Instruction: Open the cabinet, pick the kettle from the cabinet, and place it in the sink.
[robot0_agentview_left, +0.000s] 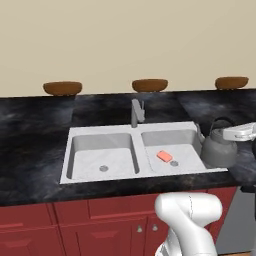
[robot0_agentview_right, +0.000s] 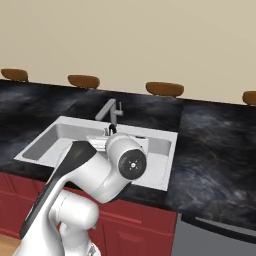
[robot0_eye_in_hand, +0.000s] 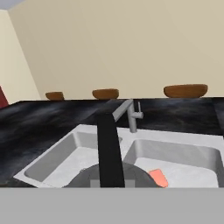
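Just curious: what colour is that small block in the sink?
Orange, clearest in the left base view: block, sink.

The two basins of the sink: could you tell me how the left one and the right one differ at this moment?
The right basin holds a small orange block beside its drain; the left basin holds only its drain. The grey kettle, carried by its handle, hangs over the right basin's outer rim, far from the left basin. Both are rectangular steel, similar in size.

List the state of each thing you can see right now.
kettle: upright, hanging by its handle over the sink's right edge
hand: at the kettle's handle, grip hidden
sink: dry, an orange sponge in the right basin
faucet: off
brown stools: upright behind the counter
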